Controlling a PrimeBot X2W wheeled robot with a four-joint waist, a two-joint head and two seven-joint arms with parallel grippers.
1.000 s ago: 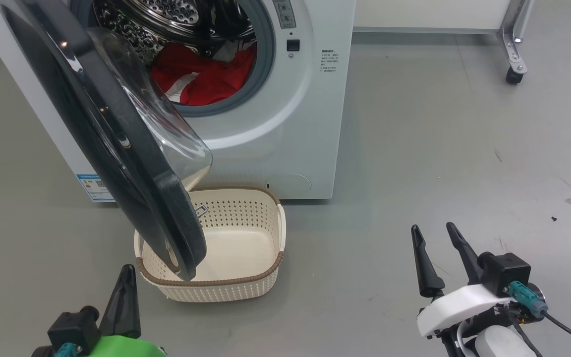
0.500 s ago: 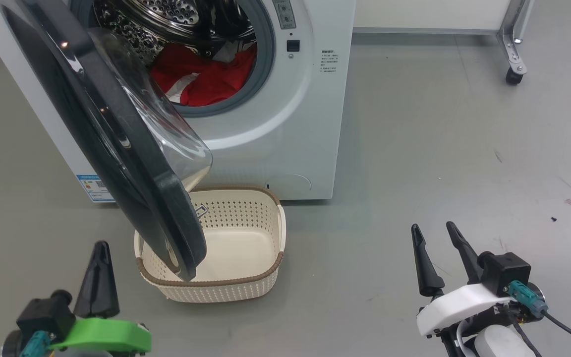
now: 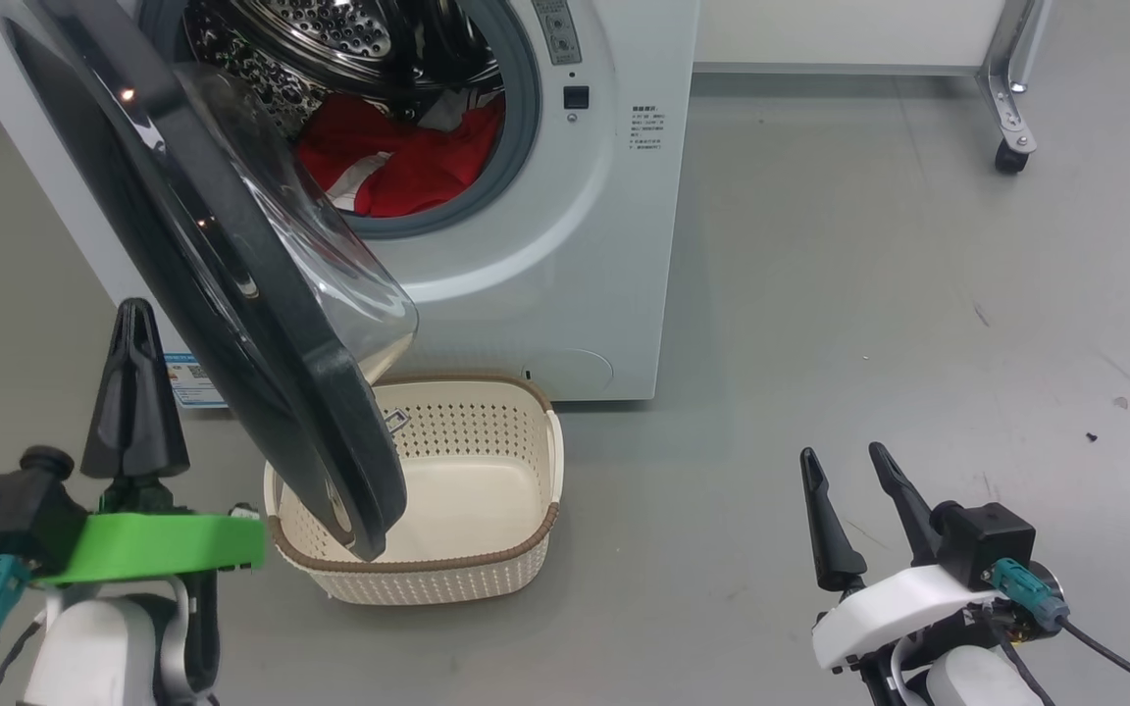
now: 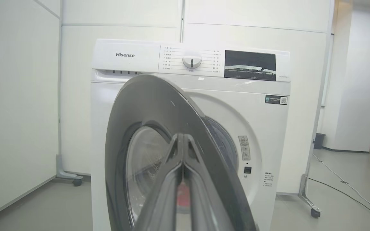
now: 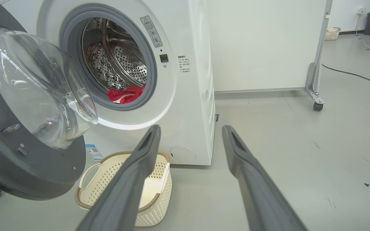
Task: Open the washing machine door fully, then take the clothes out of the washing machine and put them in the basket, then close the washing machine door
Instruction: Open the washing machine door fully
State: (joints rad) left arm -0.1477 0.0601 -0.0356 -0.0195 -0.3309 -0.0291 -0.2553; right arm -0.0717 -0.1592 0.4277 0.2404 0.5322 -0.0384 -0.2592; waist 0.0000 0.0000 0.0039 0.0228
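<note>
looking down through the head view, i see the big white front-loading washing machine (image 3: 565, 245) with its large round glossy black door (image 3: 222, 294) swung partway out to the left, the clear glass bowl on its inner side facing the port. bright red clothes with white stripes (image 3: 408, 167) lie at the bottom of the perforated steel drum (image 3: 330, 39). the small cream perforated plastic basket (image 3: 447, 583) with its brown woven-look rim sits on the grey floor (image 3: 820, 294) just in front of the machine, and the door's lower edge hangs over the basket's left part. my left gripper (image 3: 134, 319) stands at the lower left, on the door's outer side, its two dark fingers pressed together on nothing. my right gripper (image 3: 842, 456) is at the lower right, well apart from the machine, jaws spread wide and holding nothing.

on the left wrist view, the closed fingers point at the door's glossy outer face; i cannot tell whether the tips touch it. above the door is the control panel with a round dial (image 4: 191, 61).

on the right wrist view, the two fingers stand wide apart above the floor. the basket shows behind the left-hand finger, and the red clothes sit low in the drum.
</note>
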